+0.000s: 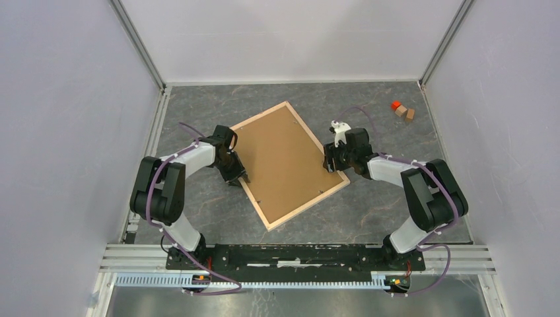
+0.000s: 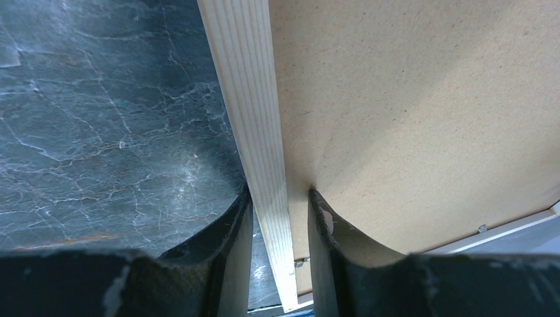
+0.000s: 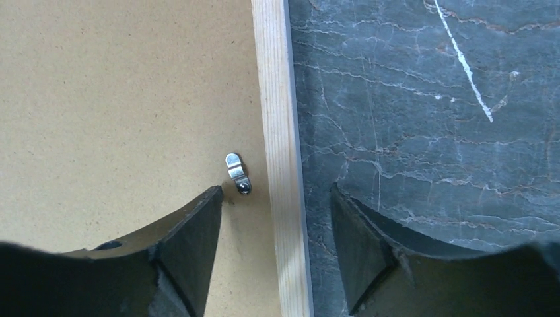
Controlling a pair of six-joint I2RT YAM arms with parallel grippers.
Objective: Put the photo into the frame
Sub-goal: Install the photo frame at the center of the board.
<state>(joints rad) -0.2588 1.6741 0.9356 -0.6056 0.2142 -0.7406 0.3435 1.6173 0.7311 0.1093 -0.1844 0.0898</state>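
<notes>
Left pincer (image 2: 279,198) closely straddles one rail of the frame (image 2: 254,99); right pincer (image 3: 276,191) straddles the opposite rail, wide.

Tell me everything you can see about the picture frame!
The frame is a big rectangle of thin, pale wooden rails with fine grain. It lies back up on the dark marbled table, turned at a slant. A plain brown backing board fills it, with a small metal clip beside one rail. The left gripper straddles its left rail closely; the right gripper straddles the right rail, jaws open, not touching.
</notes>
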